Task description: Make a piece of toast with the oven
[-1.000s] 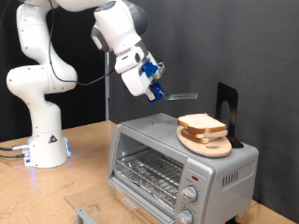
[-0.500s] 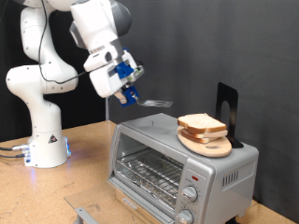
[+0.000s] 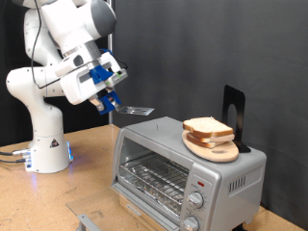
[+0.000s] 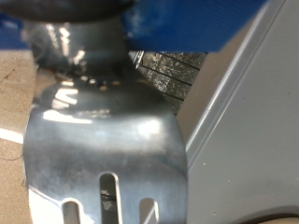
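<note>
**Operator:** What did we record for the gripper?

**Inspector:** We found the gripper [image 3: 104,98] above the table, off the oven's [image 3: 183,164] end toward the exterior view's left. Its blue fingers [image 3: 107,100] were clenched on the handle of a metal spatula [image 3: 133,110], whose flat blade reached out level over the oven's top corner. In the wrist view the slotted blade [image 4: 105,159] filled most of the picture, with the oven's grey top [image 4: 248,121] beside it.

**Operator:** And the piece of toast?

**Inspector:** We located the piece of toast [image 3: 206,126] on a round wooden plate [image 3: 214,149] on top of the oven, well apart from the blade. It looked pale.

**Operator:** Progress?

**Inspector:** We judged the task early. We saw a bare wire rack [image 3: 154,176] through the door, with the bread not yet inside. We noted no contact between spatula and bread.
</note>
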